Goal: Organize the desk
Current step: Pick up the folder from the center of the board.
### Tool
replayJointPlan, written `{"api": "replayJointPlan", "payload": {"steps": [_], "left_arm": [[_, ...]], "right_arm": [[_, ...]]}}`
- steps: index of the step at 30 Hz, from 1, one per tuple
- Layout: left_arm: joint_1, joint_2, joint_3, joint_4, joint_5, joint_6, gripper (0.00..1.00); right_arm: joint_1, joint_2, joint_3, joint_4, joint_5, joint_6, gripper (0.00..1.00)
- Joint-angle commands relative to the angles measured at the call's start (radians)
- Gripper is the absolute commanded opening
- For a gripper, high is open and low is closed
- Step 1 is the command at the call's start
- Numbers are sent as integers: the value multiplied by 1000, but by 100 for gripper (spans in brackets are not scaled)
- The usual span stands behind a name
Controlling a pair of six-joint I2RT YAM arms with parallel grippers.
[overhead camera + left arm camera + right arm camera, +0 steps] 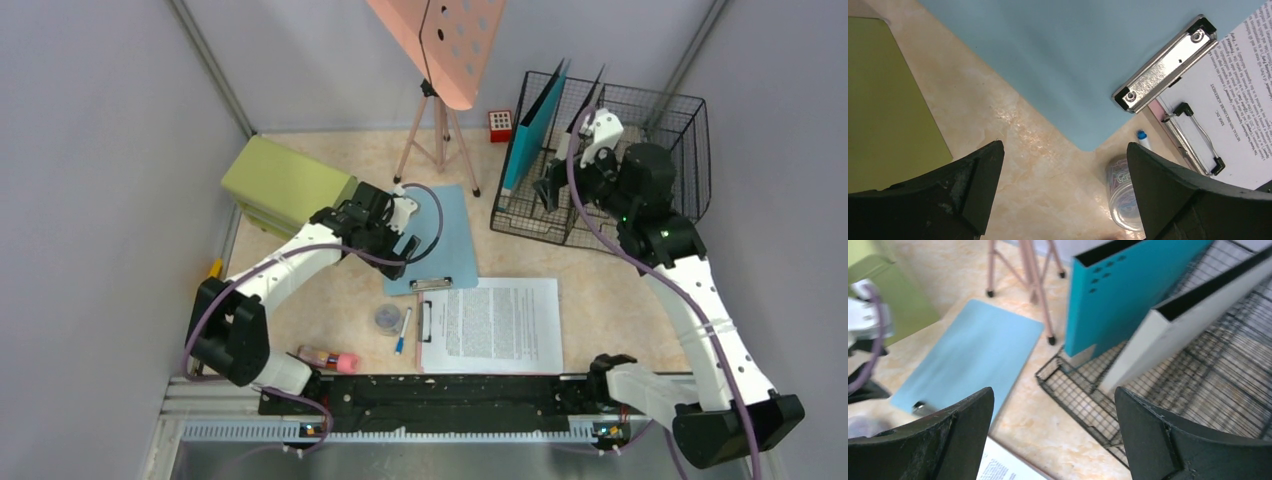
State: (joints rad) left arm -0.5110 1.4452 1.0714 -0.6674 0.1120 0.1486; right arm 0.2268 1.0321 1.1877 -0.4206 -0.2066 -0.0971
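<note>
My left tool [1063, 148] hangs w/ jaws spread wide and nothing btw them. It's over the spot where a corner of the blue clipboard [1058, 65] meets bare counter [1013, 165], centre-left in the top view. At lower right of my left wrist view there's a small clear round container [1122, 195] w/ a blue-capped pen [1143, 137] just beside it. Next to those is the pink clipboard [1243, 90] w/ a printed sheet. The green cabinet [285, 180] sits at upper left of the top view.

My right tool [1054, 390] is spread as well, gripping nothing, above the left corner of the wire basket [1083, 405] (upper right of the top view). A teal folder [1128, 285] and a white binder [1188, 315] stand tilted inside it. The counter fills the middle of the top view, w/ grey walls on 3 sides.
</note>
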Motion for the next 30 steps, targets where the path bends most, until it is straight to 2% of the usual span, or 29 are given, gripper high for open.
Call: {"api": "replayJointPlan", "payload": {"steps": [1,8,15,30], "left_arm": [[28,41,29,-10,26,-34,98],[73,111,63,-16,97,-86,99],[138,147,51,17,194,-145,98],[172,219,25,81,215,-295,98]], "right_arm": [[64,1,29,1,-155,7,89],[217,103,-121,102,-169,18,89],[244,228,-319,370,-198,207,89],[269,548,-300,411,-178,367,87]]}}
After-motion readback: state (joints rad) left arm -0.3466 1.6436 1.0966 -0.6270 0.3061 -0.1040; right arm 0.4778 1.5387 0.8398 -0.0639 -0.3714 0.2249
